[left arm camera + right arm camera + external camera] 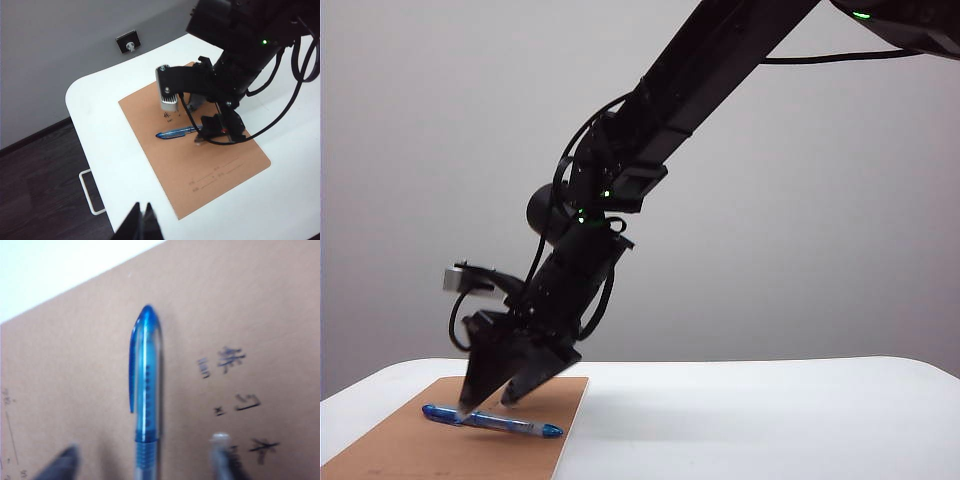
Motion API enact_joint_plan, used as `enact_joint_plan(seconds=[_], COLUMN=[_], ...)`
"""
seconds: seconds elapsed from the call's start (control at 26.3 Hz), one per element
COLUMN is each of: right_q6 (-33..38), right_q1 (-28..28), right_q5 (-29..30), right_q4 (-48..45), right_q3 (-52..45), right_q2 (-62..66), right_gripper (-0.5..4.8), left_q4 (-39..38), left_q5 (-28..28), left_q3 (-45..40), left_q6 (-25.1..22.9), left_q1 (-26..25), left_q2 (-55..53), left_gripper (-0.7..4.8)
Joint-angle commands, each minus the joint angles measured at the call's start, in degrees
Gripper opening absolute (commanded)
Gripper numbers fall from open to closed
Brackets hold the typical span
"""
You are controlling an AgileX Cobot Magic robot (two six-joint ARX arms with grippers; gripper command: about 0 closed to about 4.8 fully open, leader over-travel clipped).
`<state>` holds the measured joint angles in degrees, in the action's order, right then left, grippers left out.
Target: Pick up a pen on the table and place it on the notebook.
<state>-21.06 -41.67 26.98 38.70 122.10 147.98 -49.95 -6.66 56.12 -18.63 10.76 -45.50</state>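
White table (770, 420) with rounded corners, grey wall (410, 150) behind, dark wood-look floor (40, 190) below; small wall socket (128, 41) low on the wall, a white handle (91, 192) sticks off the table edge. Tan-brown notebook (410, 450) lies flat near the table's left end in the exterior view, small dark characters on its cover. Pen (510, 424) lies flat on the notebook cover: clear barrel, blue cap with clip, blue tip. Right gripper (490, 400) reaches across, angled down over the pen, fingers (62, 465) spread apart either side of the barrel, not clamping it, pen released. Left gripper (141, 225) sits high above the near table edge, well apart from the notebook, its fingers pressed together with nothing between them.
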Motion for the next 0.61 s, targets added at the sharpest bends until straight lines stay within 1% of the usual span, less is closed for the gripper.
enact_joint_plan(seconds=[0.04, 0.08, 0.11, 0.27, 0.42, 0.46, 0.49, 0.53, 0.57, 0.61], right_q6=[0.26, 0.26, 0.26, 0.04, 0.61, 2.16, 6.43, 7.69, 9.16, 9.27], right_q1=[0.17, 0.17, 0.2, 1.14, 3.98, 4.74, 6.91, 7.87, 9.92, 12.15], right_q5=[-0.07, -0.07, -0.07, -0.09, 0.07, 0.07, 0.15, 0.15, 0.09, -0.11], right_q4=[2.67, 3.76, 4.96, 12.31, 19.26, 19.65, 18.75, 17.68, 15.91, 14.43], right_q3=[3.06, 4.33, 5.49, 12.31, 18.21, 19.17, 20.2, 20.22, 20.22, 20.22], right_q2=[-0.42, -0.42, -0.48, -1.42, -5.01, -6.27, -9.92, -11.74, -15.96, -20.94], right_gripper=[4.08, 4.29, 4.32, 4.31, 4.25, 4.14, 3.67, 3.52, 3.22, 3.14], left_q4=[0.9, 1.01, 1.18, 3.91, 8.9, 10.1, 12.55, 13.44, 15.19, 16.74], left_q5=[-0.26, -0.26, -0.26, -0.92, -2.95, -3.08, -3.06, -3.06, -3.04, -3.02], left_q3=[0.11, 0.11, 0.11, 0.11, 0.11, 0.11, 0.11, 0.11, 0.11, 0.11], left_q6=[0.0, 0.02, 0.02, 0.24, 0.66, 0.63, 0.68, 0.68, 1.7, 3.08], left_q1=[0.02, 0.02, 0.02, 0.02, -0.02, -0.02, -0.02, -0.02, -0.07, -0.13], left_q2=[0.15, 0.15, 0.15, 0.17, 0.15, 0.15, 0.15, 0.15, 0.15, 0.15], left_gripper=[-0.06, -0.06, -0.06, -0.06, -0.06, -0.06, -0.06, -0.06, -0.06, -0.06])
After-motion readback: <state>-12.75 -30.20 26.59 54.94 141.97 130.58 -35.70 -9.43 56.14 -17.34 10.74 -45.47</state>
